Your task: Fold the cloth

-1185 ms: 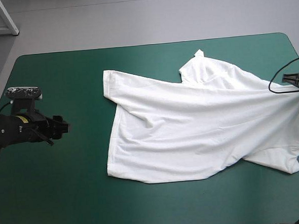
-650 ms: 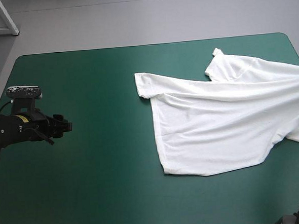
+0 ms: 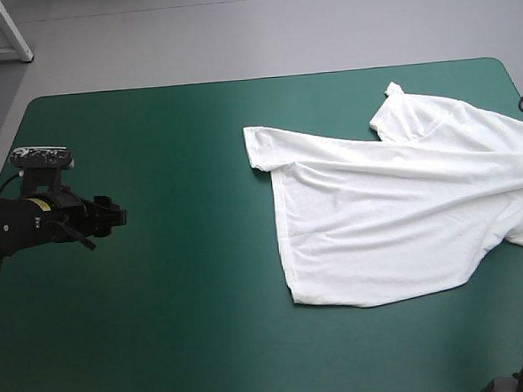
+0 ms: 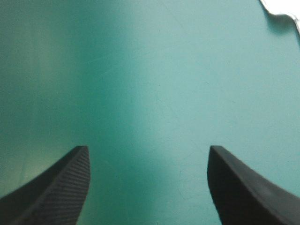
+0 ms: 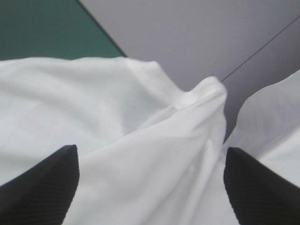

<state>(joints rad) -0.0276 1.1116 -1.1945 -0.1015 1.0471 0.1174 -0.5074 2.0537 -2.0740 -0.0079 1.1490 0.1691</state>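
The white T-shirt (image 3: pixel 396 214) lies spread and wrinkled on the right half of the table, a sleeve (image 3: pixel 263 150) pointing toward the middle and its right side running past the table's right edge. My left gripper (image 3: pixel 113 214) hovers high at the left side, far from the shirt. Its fingers stand open over bare teal-green cover (image 4: pixel 150 93), and only a corner of the T-shirt (image 4: pixel 281 11) shows far ahead. My right gripper (image 5: pixel 150 187) is out of the high view. It is open, with bunched folds of the T-shirt (image 5: pixel 140 140) lying between and ahead of its fingers.
In the right wrist view the table's edge (image 5: pixel 101 30) runs just beyond the shirt, with grey floor past it. Teal-green cover (image 3: pixel 185 254) separates the left gripper from the shirt. A white frame leg (image 3: pixel 11 29) stands off the table's far left corner.
The T-shirt has been dragged to the right across the table and has settled. The right gripper, earlier shut on it at the right edge, has left the high view. The left arm stayed put.
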